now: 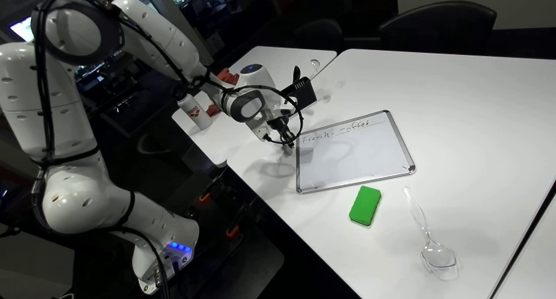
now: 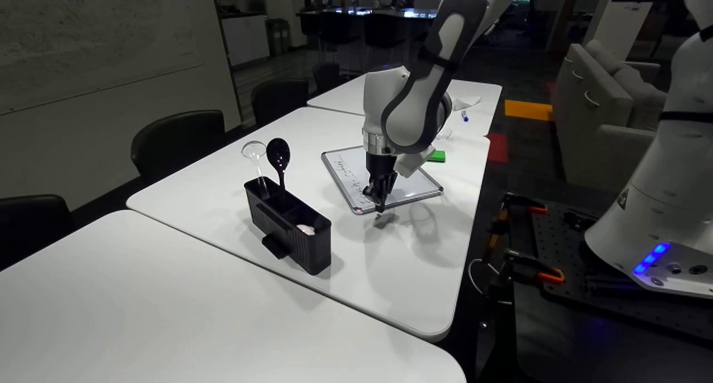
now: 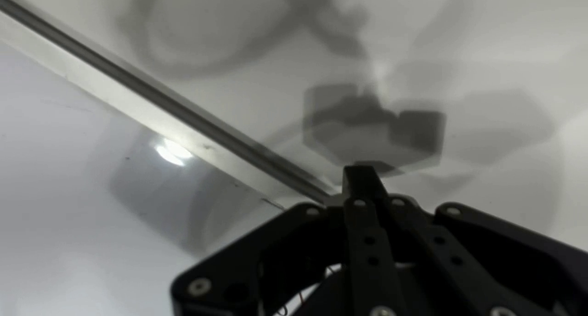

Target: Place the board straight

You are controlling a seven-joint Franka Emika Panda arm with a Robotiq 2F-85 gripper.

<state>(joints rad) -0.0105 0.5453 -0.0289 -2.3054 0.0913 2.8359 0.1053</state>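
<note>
Since the board (image 1: 354,157), just right of centre in an exterior view, is probably light, stiff and slippery, the gripper (image 1: 289,144), jaws closed on nothing, should take the board's left rim (image 1: 298,171).

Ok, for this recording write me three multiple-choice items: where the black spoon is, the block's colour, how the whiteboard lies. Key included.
1. Where is the black spoon?
A. On a chair
B. In the black holder
C. On the floor

2. What colour is the block beside the whiteboard?
A. Red
B. Yellow
C. Green

3. How does the whiteboard lie?
A. Flat on the table
B. Standing on edge
C. Face down

1: B, it rises from the holder in an exterior view.
2: C, it shows green in both exterior views.
3: A, its written face is turned up.
</note>
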